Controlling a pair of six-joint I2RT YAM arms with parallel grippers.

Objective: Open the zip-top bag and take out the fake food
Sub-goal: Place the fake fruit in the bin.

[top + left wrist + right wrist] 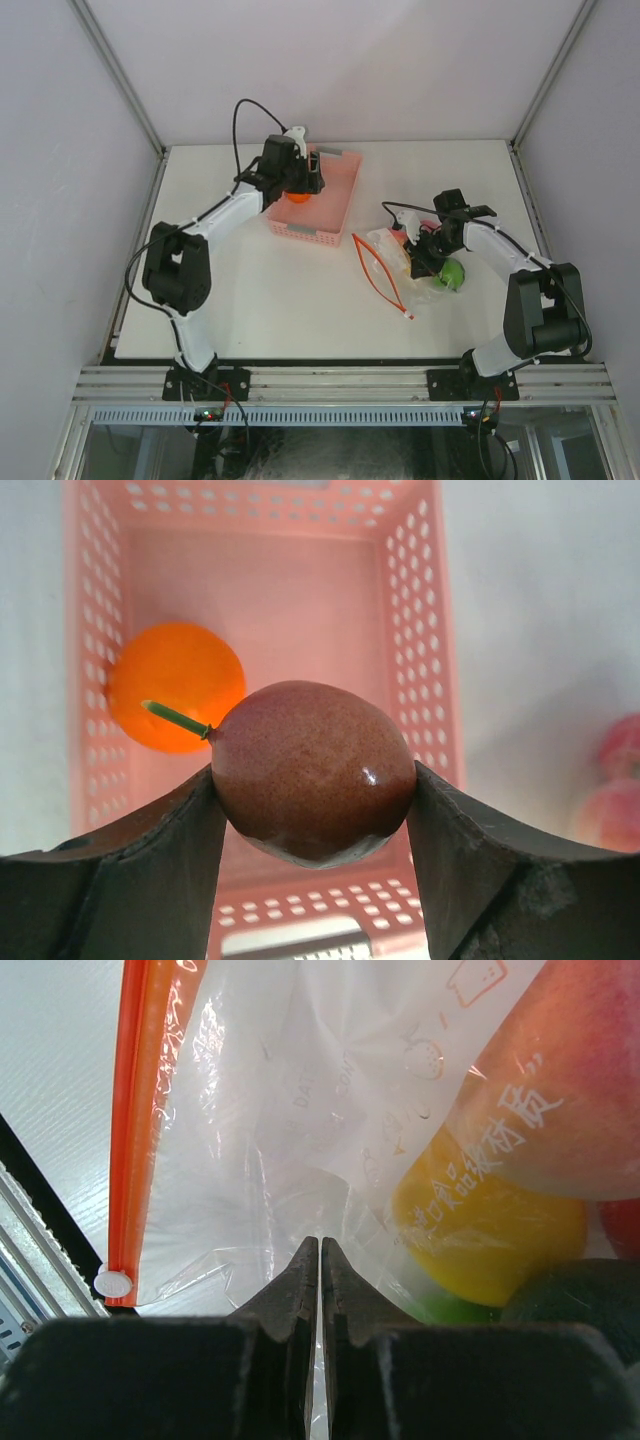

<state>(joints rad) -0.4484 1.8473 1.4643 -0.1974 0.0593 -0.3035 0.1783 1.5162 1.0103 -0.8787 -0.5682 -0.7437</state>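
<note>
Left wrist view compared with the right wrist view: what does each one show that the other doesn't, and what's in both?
Only the left wrist view: the left hand gripping a brown fruit over the pink basket, with an orange fruit lying inside it. Only the right wrist view: the right hand shut on the zip-top bag, its orange zipper strip, and a yellow fruit and a green fruit inside. Both: the white table.

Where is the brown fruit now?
The left wrist view shows the brown fruit gripped in the left hand, above the pink basket, left of the zip-top bag; an orange fruit lies in the basket beyond it.
</note>
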